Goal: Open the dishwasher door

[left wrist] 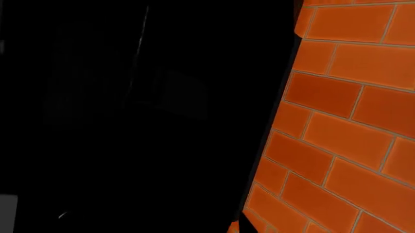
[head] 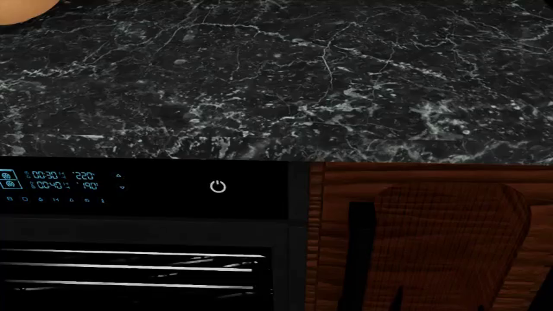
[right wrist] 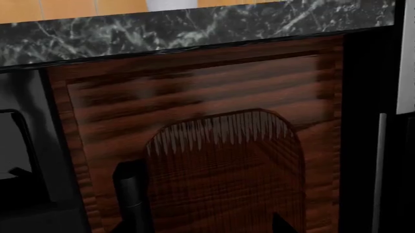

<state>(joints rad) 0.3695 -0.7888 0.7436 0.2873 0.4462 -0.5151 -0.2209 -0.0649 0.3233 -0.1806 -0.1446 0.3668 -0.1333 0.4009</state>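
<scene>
The oven front (head: 164, 194) is the glossy black panel at the lower left of the head view, with a cyan readout (head: 61, 181) and a white power symbol (head: 217, 186). Below a dark grey band (head: 138, 230), thin white horizontal lines (head: 129, 267) show in the black. Only the right gripper's fingertips show in the head view. The left wrist view is filled by a black surface (left wrist: 129, 121) and an orange brick wall, with only a dark fingertip (left wrist: 245, 226) at its edge. The right wrist view faces the red-brown cabinet door (right wrist: 214, 145), with two dark fingertips (right wrist: 283, 224) showing. I cannot tell whether either gripper is open.
A black marble countertop (head: 276, 78) runs above the oven. The wood cabinet door (head: 449, 233) with a black vertical handle (head: 359, 253) stands to its right; that handle (right wrist: 133, 194) is close in the right wrist view. An orange brick wall (left wrist: 350, 121) is beside the left gripper.
</scene>
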